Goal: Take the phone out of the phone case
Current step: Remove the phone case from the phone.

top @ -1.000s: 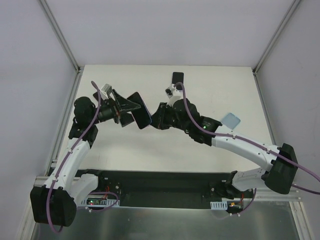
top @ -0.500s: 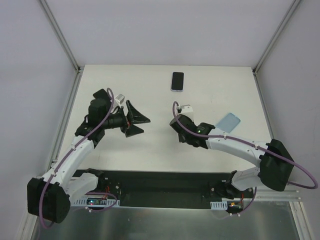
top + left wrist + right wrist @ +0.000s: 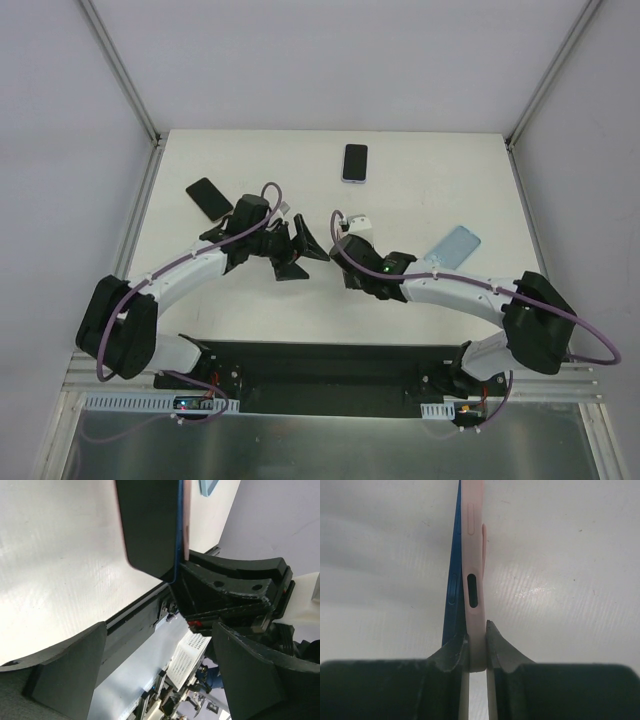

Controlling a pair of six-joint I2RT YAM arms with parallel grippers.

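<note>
Far left on the white worktop (image 3: pixel 430 170) there's a flat black slab phone (image 3: pixel 208 197) lying by itself. Next along, the left end effector (image 3: pixel 308 260) has its fingers spread wide apart with nothing in them, hovering just short of the task's things. Those are up off the worktop, between the two arms: a blue-edged dark-screened phone (image 3: pixel 454 585) sitting in a pale pink rubbery phone case (image 3: pixel 472 555), with the phone's lower edge splayed out of the case. The right end effector (image 3: pixel 477 650) is clamped on the case's end. A pale-rimmed dark phone (image 3: pixel 355 162) and a light blue empty case (image 3: pixel 452 245) lie further right.
</note>
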